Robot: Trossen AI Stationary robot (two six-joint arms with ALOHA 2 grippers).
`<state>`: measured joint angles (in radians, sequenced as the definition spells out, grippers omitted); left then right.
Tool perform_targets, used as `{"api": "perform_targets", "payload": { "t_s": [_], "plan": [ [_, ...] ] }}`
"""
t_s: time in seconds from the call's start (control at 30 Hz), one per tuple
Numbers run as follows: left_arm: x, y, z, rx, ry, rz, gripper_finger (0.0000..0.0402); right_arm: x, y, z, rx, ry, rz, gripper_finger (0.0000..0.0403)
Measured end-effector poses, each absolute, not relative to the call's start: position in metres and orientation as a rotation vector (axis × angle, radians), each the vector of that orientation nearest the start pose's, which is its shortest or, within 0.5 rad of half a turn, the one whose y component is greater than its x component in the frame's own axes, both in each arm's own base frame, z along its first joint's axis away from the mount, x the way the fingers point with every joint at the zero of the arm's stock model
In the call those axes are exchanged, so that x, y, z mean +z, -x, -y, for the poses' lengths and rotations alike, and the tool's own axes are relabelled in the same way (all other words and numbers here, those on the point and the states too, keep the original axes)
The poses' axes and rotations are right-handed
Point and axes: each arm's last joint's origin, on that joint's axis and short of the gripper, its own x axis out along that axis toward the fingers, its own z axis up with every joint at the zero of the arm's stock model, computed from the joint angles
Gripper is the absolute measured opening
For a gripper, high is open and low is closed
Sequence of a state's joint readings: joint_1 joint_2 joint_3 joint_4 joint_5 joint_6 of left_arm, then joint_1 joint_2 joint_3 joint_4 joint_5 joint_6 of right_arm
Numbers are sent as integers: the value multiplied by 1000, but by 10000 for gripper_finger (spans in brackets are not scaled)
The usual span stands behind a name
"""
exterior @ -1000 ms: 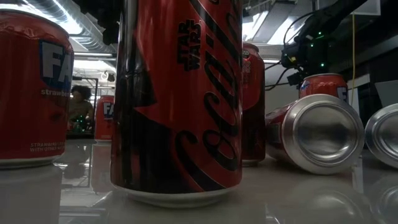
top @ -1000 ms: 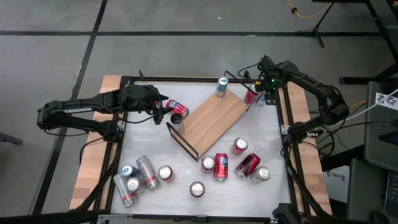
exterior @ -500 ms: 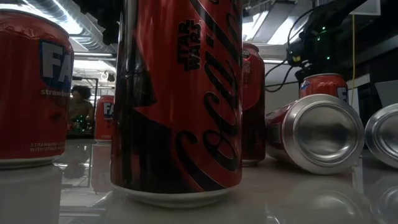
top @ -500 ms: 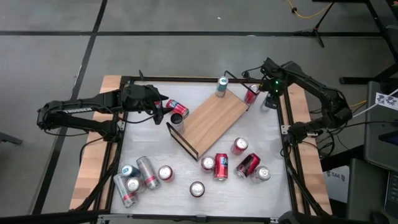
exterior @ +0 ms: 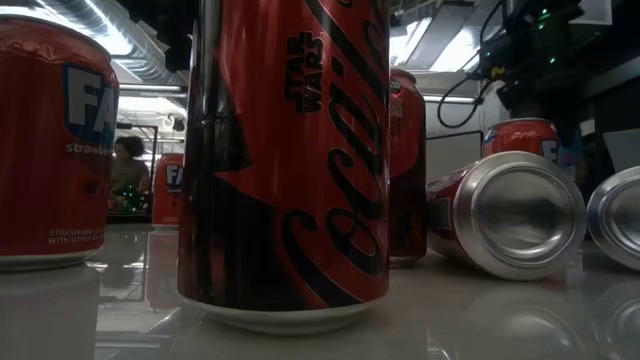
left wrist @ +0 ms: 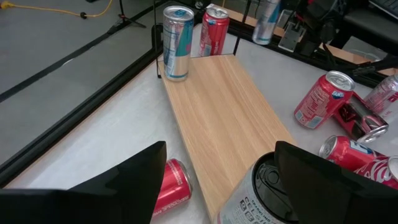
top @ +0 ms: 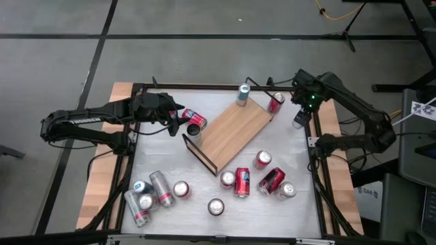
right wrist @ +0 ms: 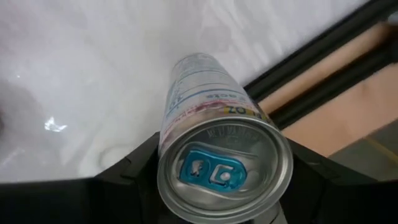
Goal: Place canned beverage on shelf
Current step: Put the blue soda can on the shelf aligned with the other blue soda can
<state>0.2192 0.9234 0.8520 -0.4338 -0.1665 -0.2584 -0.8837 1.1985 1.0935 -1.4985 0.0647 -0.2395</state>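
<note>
– Holding anything, is the right gripper (top: 300, 117)?
– Yes. It is clasping a silver can (right wrist: 211, 106) between its fingers, with the can's lid facing the wrist camera. It is hovering just past the shelf's (top: 235, 129) far right end, off the board.
– So that can is not sitting on the shelf?
– No, it is hanging beside the shelf, clear of the wood.
– What is standing on the shelf?
– A blue can (top: 243, 94) is standing upright at the shelf's far end, by the rail. A red can (top: 275, 103) is sitting just at that same end. I cannot tell whether it is resting on the board or just off it.
– And what is the left gripper (top: 176, 121) doing?
– It is waiting beside the shelf's near left end, with its fingers spread and grasping nothing. A grey can (left wrist: 264, 196) is standing between them at the shelf's corner, with a gap on one side.
– Is anything lying in that gap?
– A fallen red can (left wrist: 169, 186) is lying there, next to the shelf's long edge.
– Where are the other cans sitting?
– A loose group (top: 243, 182) is sitting on the table (top: 157, 153) in front of the shelf's long side, some upright and some tipped. Another cluster (top: 150, 194) is lying farther out from the shelf's left end.
</note>
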Motion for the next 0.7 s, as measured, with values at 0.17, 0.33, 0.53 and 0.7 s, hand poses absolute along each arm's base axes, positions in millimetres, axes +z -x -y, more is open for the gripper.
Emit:
{"api": "perform_targets", "payload": {
  "t_s": [0.17,0.33,0.53,0.7],
  "plan": [
    [310,-188,-47,441,263,-456,293,292,-109,113,-546,-530,-1595,228],
    [310,-188,-47,441,263,-456,293,297,-120,98,-517,-547,-1549,227],
    [310,-188,-47,441,263,-456,293,315,-133,84,-508,-514,-1479,228],
    [310,-188,-47,441,263,-456,293,338,-140,76,-519,-507,-1383,228]
  ]
}}
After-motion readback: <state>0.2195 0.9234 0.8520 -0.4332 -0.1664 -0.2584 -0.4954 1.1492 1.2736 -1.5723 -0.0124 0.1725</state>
